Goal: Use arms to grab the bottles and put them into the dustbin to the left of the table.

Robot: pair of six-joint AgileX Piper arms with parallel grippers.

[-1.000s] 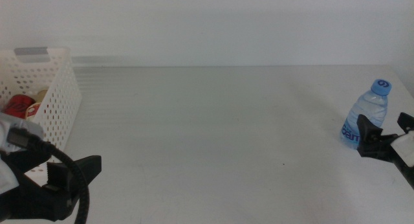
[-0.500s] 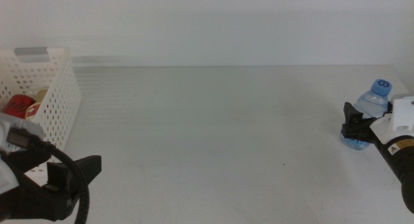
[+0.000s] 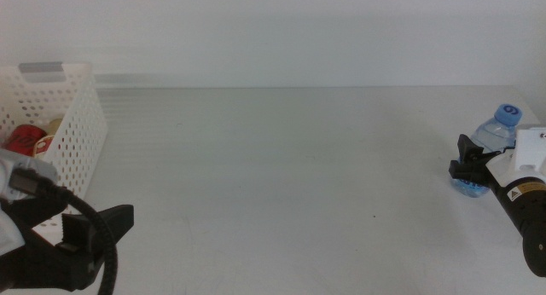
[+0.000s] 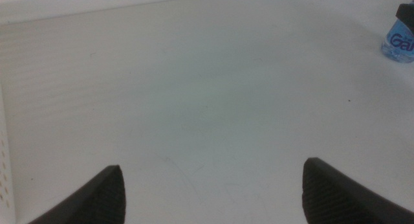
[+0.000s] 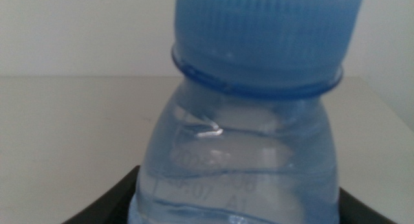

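Between the dark jaws of the right gripper (image 3: 469, 164), at the right edge of the table (image 3: 281, 176), stands the small clear water bottle (image 3: 485, 154); the jaws reach around its lower body, one on each side, and the blue cap (image 5: 262, 36) rises above them. From the right wrist view the bottle fills the frame, jaw tips showing low on either side of it, but whether they actually press on the plastic or merely flank it cannot be told. Behind the jaws sits the white housing (image 3: 531, 154) with its yellow label. Well apart from this gripper, across the bare tabletop, the left gripper (image 4: 213, 191) waits low at the near left, its jaws spread wide with nothing between them. Just beyond and to the side of that gripper sits the dustbin (image 3: 81, 124), a white perforated basket with a grey tab on its rim, and a red soda can (image 3: 26, 139) lies inside it beside something pale.
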